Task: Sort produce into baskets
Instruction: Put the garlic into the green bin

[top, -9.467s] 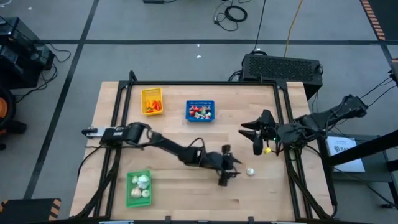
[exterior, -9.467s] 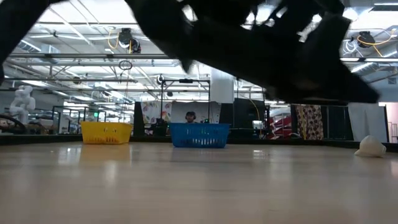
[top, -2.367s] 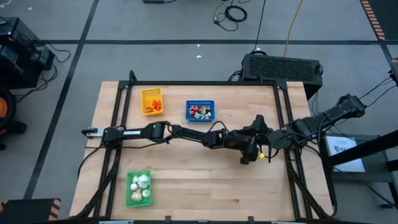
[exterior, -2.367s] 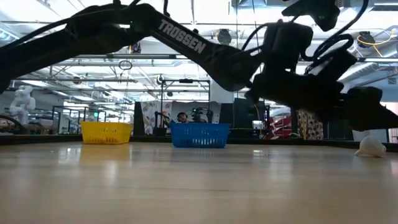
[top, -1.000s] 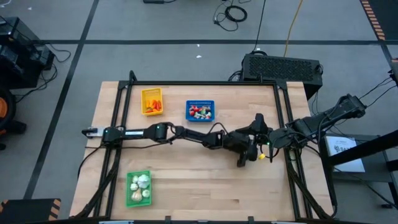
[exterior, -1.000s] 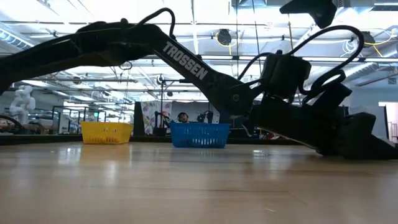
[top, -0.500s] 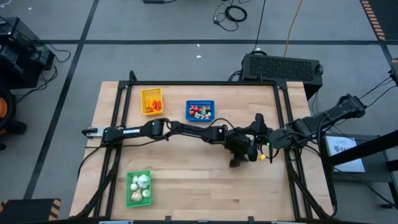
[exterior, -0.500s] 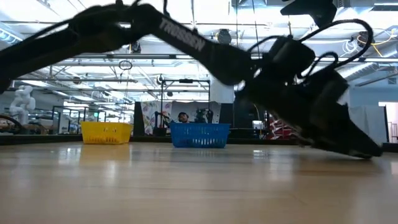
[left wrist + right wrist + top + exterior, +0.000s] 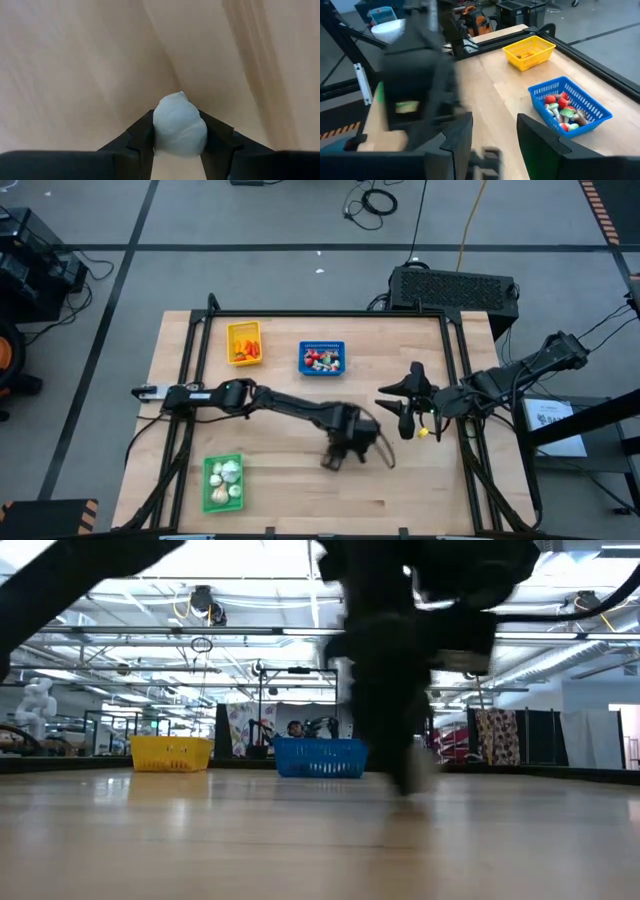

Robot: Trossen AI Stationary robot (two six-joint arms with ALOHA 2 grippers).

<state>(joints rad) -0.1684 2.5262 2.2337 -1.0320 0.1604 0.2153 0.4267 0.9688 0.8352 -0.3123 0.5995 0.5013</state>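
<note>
A whitish garlic bulb (image 9: pixel 179 131) sits between the fingers of my left gripper (image 9: pixel 332 460), which is shut on it and points down over the middle of the table, toward the near edge. The green basket (image 9: pixel 206 498), near left, holds several garlic bulbs. At the far left, the yellow basket (image 9: pixel 231 332) holds orange pieces and the blue basket (image 9: pixel 304 369) holds red-and-white pieces. My right gripper (image 9: pixel 400 408) hangs open and empty above the table's right part. My left gripper pinches the garlic bulb by its two opposite sides (image 9: pixel 156 134) between the two fingers (image 9: pixel 216 136). The fingers come from above, pointing down. The bulb is lifted clear of the table, its pointed tip facing away from the wrist.
Bare wood lies between my left gripper and the green basket. The left arm (image 9: pixel 280 405) stretches across the table's middle. A black frame rail (image 9: pixel 330 313) runs along the far edge. The low view shows the yellow basket (image 9: pixel 170 752) and blue basket (image 9: pixel 320 756) at the far side.
My left gripper has risen from the table beside my right gripper. It has tipped from nearly level to pointing down and swung toward the table's left and near edges. The garlic bulb has come up off the table with it.
</note>
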